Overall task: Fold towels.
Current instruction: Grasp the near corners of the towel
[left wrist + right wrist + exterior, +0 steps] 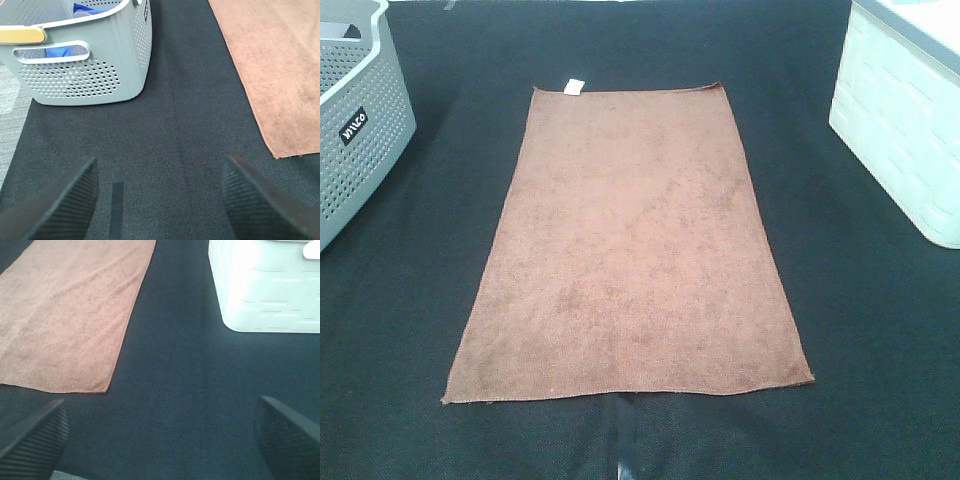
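One reddish-brown towel lies flat and unfolded in the middle of the black table cover, long side running away from me, with a small white tag at its far short edge. Neither arm shows in the exterior high view. In the left wrist view my left gripper stands open over bare black cloth, the towel's near left corner off to one side. My right gripper is open too, nothing between its fingers, with the towel's near right corner ahead of it.
A grey perforated basket stands at the far left, with blue cloth inside visible in the left wrist view. A white bin stands at the far right. Black cover surrounds the towel.
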